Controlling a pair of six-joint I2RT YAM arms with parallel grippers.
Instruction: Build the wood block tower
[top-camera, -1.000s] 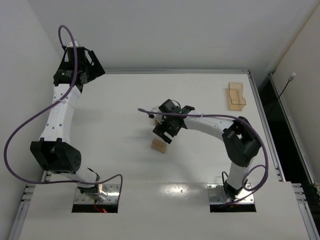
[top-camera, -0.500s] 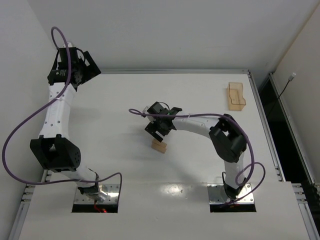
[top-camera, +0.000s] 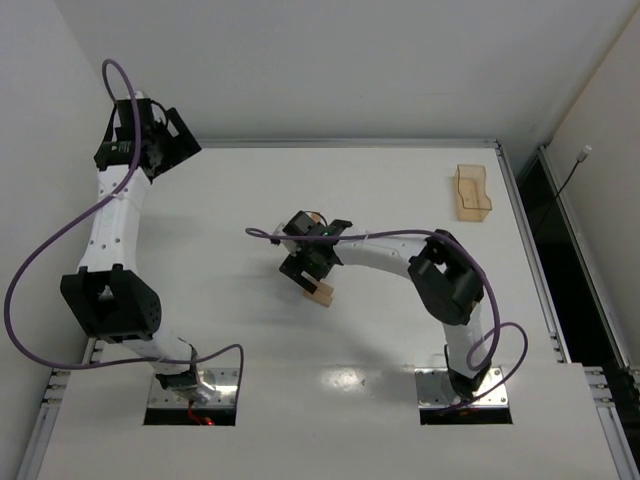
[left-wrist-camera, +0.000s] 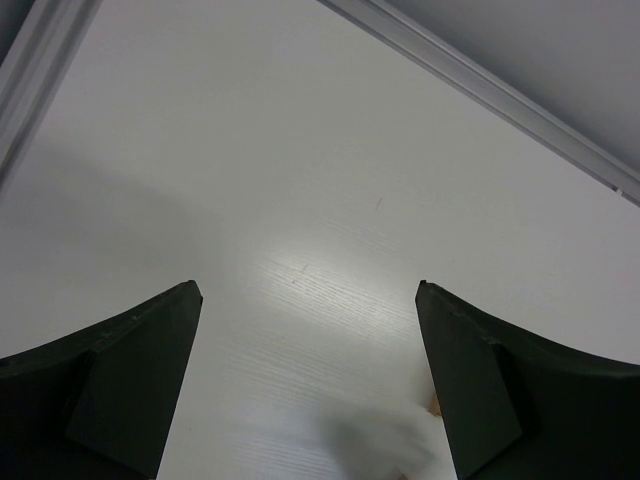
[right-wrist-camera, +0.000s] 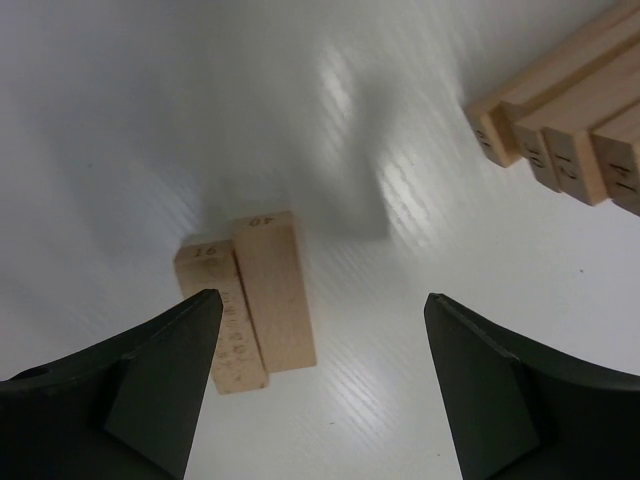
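Beneath right end effector (right-wrist-camera: 320, 305), spread & empty: two light-tan rectangular wooden bars (right-wrist-camera: 248, 300), touching. Est. light, stiff, smooth; grip long sides mid-length.

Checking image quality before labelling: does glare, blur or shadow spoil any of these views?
Top external: evenly lit, one bright glare patch on the table towards its near edge. Left wrist: soft sheen mid-table, a blurred smudge at the bottom edge. Right wrist: glare streaks and a grey shadow beside the two wood blocks, whose handwritten numbers are readable.
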